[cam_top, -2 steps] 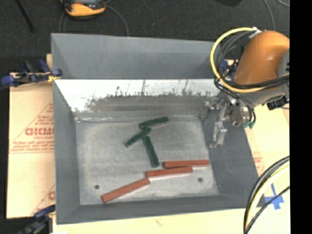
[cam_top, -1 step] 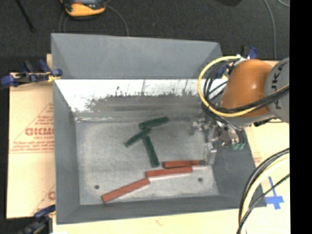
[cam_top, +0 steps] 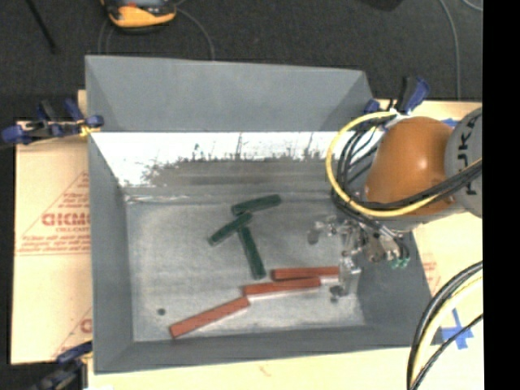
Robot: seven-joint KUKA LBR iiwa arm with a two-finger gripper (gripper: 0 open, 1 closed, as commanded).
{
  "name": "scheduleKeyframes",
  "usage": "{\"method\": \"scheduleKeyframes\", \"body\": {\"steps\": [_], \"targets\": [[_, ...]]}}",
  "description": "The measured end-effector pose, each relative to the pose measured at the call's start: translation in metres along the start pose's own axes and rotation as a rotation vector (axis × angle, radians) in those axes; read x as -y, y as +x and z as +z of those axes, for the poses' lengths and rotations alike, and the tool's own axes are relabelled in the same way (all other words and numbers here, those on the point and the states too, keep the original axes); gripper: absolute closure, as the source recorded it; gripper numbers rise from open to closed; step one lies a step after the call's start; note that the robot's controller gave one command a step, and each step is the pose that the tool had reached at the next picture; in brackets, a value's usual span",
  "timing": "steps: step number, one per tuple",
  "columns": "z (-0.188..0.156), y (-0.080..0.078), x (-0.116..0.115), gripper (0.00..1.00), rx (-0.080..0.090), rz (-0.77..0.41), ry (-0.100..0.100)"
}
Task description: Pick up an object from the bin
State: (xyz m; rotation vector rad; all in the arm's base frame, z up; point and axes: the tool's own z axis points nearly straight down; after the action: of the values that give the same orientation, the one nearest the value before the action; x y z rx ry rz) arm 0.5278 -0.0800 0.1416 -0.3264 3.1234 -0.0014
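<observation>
Grey metal forms the bin [cam_top: 110,250], whose sloped walls run down to a scuffed floor in the middle of the frame. Three dark green sticks [cam_top: 244,227] lie crossed over one another near the floor's centre. Below and to the right of them, a short red-brown stick [cam_top: 302,275] lies just above a longer red-brown stick [cam_top: 284,288], the two nearly parallel and close together. A third red-brown stick [cam_top: 208,318] slants toward the lower left, its upper end meeting the longer one. The arm [cam_top: 410,165], under its orange cover and loops of cable, reaches in from the right of the frame. The tool [cam_top: 340,286] hangs low at the right ends of the short and the longer stick and seems to touch them. I cannot tell whether it is spread or pressed together, as its tip blends into the metal parts around it.
</observation>
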Motion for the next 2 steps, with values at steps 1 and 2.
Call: {"method": "scheduleKeyframes", "body": {"steps": [1,2], "targets": [[0.002,-0.036,0.012,0.00,0.003,-0.208,0.001],[0.046,-0.011,-0.018,0.00,0.004,-0.040,0.000]]}}
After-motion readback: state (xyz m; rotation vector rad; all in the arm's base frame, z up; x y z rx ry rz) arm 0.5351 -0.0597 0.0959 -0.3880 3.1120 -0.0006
